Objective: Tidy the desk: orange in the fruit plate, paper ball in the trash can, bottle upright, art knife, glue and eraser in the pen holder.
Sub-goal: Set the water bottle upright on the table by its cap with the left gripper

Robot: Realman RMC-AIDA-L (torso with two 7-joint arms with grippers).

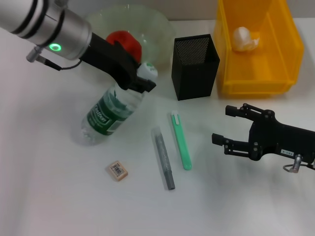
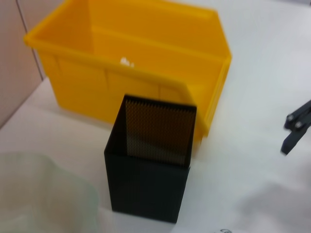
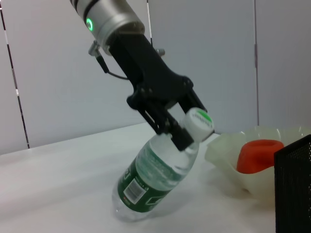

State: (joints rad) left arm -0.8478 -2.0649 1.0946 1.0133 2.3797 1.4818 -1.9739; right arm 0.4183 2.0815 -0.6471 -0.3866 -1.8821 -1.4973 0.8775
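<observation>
In the head view, the left gripper (image 1: 140, 78) reaches down from the upper left corner and is clenched on the neck of the bottle (image 1: 110, 110), just under its white cap; the bottle is tilted, its base on the table (image 1: 59, 196) at centre left and its cap leaning toward the upper right. The right wrist view shows the same grasp from the side, with the bottle (image 3: 155, 177) at a slant and its base touching the surface. Behind the gripper, at the top left of centre, the orange (image 1: 125, 44) lies in the fruit plate (image 1: 162, 29). Low in the frame, left of centre, the eraser (image 1: 118, 170) lies flat, and just right of it the grey glue stick (image 1: 163, 158) and the green art knife (image 1: 180, 140) lie side by side, apart from each other. Above them stands the pen holder (image 1: 195, 66), upright. At the upper right is the trash can (image 1: 285, 59), with the paper ball (image 1: 244, 39) inside. The right gripper (image 1: 224, 125) hovers at the right edge, fingers spread and holding nothing.
</observation>
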